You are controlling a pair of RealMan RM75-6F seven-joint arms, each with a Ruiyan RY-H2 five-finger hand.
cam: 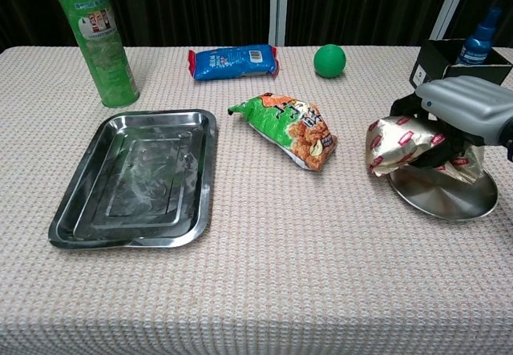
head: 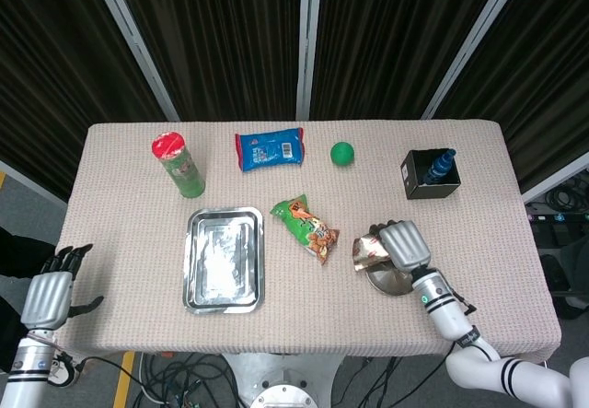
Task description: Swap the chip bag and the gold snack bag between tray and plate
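Note:
The green chip bag (head: 306, 227) (cam: 288, 127) lies on the tablecloth between the steel tray (head: 224, 261) (cam: 136, 175) and the round steel plate (head: 391, 279) (cam: 441, 195). The tray holds nothing. My right hand (head: 405, 245) (cam: 465, 110) grips the gold snack bag (head: 368, 250) (cam: 397, 143) from above, fingers wrapped over its right end. The bag hangs at the plate's far left rim, mostly off its surface. My left hand (head: 46, 297) hovers off the table's left edge, holding nothing, fingers apart; the chest view does not show it.
Along the back stand a green chip can (head: 179, 164) (cam: 92, 38), a blue snack packet (head: 269, 148) (cam: 232, 61), a green ball (head: 342, 154) (cam: 329, 60) and a black box (head: 430, 174) (cam: 457, 70) holding a blue bottle, just behind my right hand.

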